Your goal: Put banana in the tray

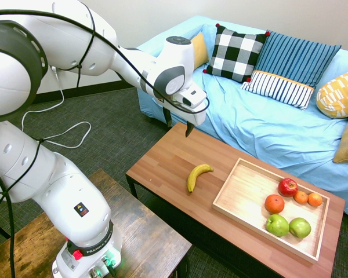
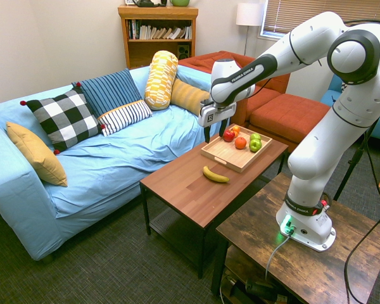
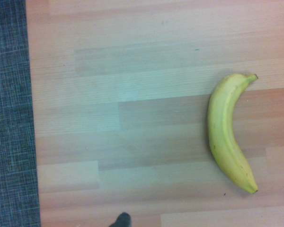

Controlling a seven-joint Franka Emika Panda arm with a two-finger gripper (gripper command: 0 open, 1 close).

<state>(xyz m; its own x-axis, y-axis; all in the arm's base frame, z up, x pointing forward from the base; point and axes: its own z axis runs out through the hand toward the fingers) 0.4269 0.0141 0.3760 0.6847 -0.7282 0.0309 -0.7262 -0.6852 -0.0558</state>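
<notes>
A single curved yellow banana with a greenish stem end lies on the reddish-brown wooden tabletop, just beside a shallow tray of pale wood and outside it. Within the tray's low raised walls, toward the end farther from the banana, sit a red apple, two small oranges, a larger orange-red fruit and two green apples. Above the tabletop hangs the hand of a white robot arm, its two dark fingers spread apart, released and holding nothing. Behind the tabletop I see a sofa draped in light blue cloth, with a black-and-white checked pillow, blue striped, white striped and yellow ones along it. Dark grey carpet covers the floor.
</notes>
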